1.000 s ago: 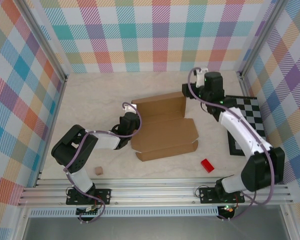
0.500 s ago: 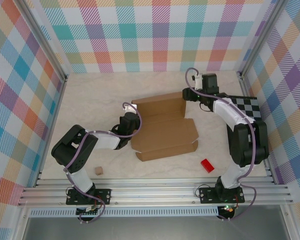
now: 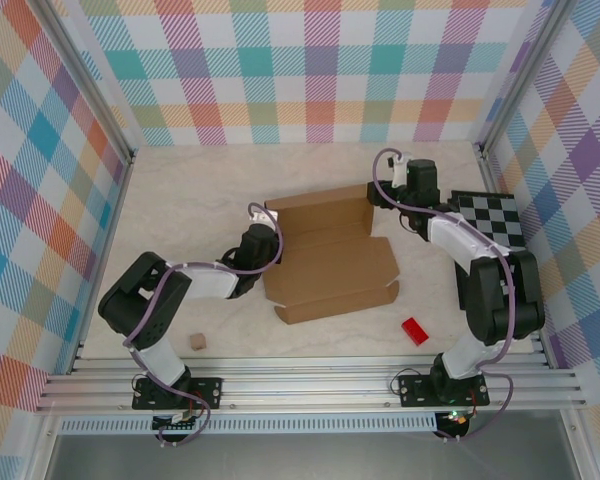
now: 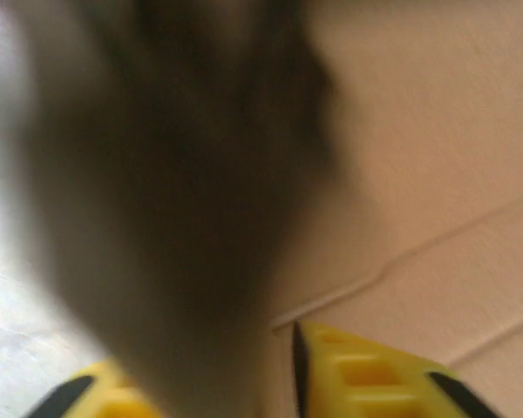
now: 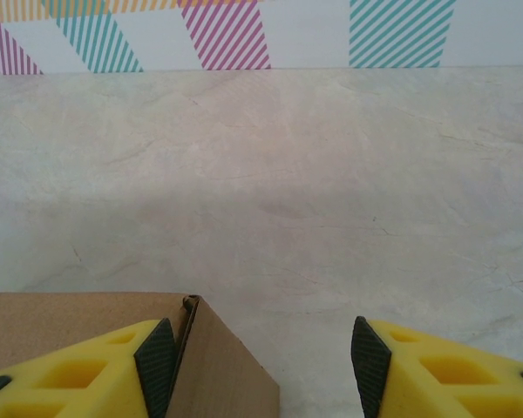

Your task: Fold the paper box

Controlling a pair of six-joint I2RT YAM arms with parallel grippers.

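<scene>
Plaid walls ring a pale table [image 3: 180, 200]. Right gripper [image 5: 261, 361], fingers spread, straddles the paper box [image 3: 325, 265] far corner; left gripper [image 3: 264, 258] meets its left edge, grip unclear.

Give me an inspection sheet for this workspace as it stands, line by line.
Surface: pale marbled table, flat.
Job's things: paper box partly folded, back panel standing.
Clutter: tan cube, red block, checkerboard.
Pincers: left pincer at the box's left edge, its state blurred; right pincer open, straddling the standing panel's corner.
Cables: purple cables loop along both arms.
Surroundings: plaid walls, aluminium rail.
</scene>
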